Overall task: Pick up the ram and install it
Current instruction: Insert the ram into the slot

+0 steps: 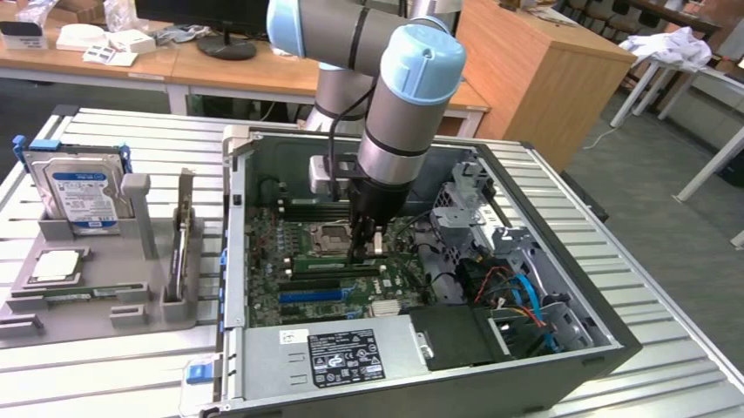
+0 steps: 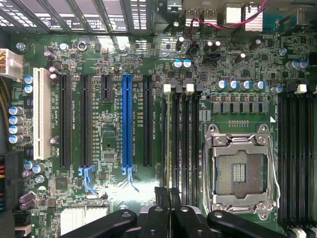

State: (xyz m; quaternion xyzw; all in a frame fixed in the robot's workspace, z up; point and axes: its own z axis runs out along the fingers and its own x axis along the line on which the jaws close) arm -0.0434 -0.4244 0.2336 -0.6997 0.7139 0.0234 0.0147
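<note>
Green ram (image 1: 337, 259) stands in the slot at 6 o'clock of the CPU socket (image 1: 329, 233) in the exterior view, pinched by the near-closed hand (image 1: 369, 250); full seating is not evident.

Arm (image 1: 402, 104) upright, wrist straight down, end effector (image 1: 369, 248) low, fingers (image 2: 159, 199) (dark, slim) nearly together.

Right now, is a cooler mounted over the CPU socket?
No, the CPU socket lies bare inside its metal frame, contacts exposed.
</note>
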